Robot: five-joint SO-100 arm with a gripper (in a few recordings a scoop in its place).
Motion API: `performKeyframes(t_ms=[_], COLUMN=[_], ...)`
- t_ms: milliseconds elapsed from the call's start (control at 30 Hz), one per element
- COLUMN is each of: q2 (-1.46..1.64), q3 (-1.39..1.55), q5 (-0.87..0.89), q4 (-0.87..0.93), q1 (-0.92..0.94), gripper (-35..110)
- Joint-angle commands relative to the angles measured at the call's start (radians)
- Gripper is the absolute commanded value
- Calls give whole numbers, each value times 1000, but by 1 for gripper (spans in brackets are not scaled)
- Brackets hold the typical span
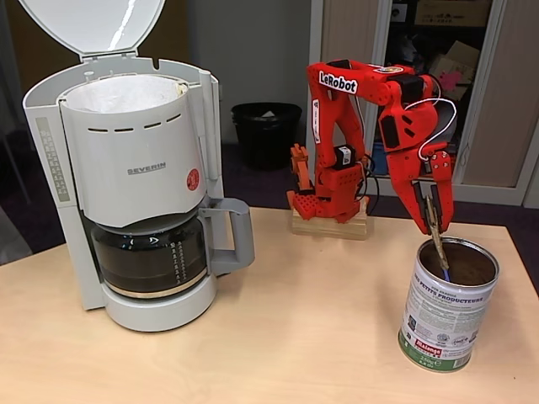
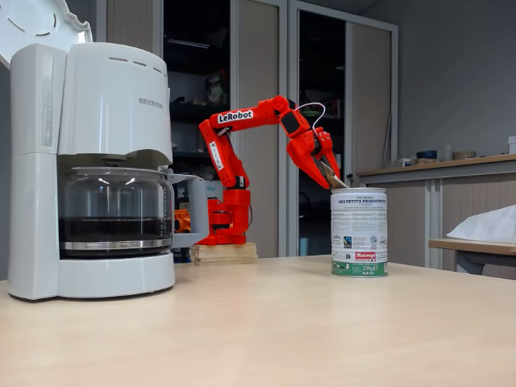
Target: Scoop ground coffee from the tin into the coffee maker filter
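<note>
Red plastic "LeRobot" gripper (image 1: 434,220) is pinched on a thin spoon (image 1: 439,248) dipping into the shiny round tin (image 1: 446,316) at the table's (image 1: 278,337) right edge, powdery brown coffee (image 1: 470,263) inside. White paper filter (image 1: 126,93) tops the "SEVERIN" machine (image 1: 135,168), left.

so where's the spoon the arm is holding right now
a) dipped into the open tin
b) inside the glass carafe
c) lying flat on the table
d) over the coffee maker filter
a: in a fixed view the gripper hangs right above the tin, and the spoon held in its fingers slants down past the rim to the ground coffee, far from the coffee maker filter.
</note>
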Motion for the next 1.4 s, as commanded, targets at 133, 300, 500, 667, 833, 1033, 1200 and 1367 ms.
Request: performKeyframes(t_ms=[133, 300, 500, 667, 833, 1033, 1200, 1367], q2=[3, -20, -54, -110, -160, -219, -202, -133], q3=[-37, -86, -146, -227, -295, -382, -376, -314], q5=[-5, -6, -6, -5, 15, 71, 227, 448], q4=[66, 118, 158, 193, 215, 233, 181, 115], q1=[-46, -58, -80, -103, -126, -143, -155, -172], gripper=[0, 0, 0, 0, 0, 0, 0, 0])
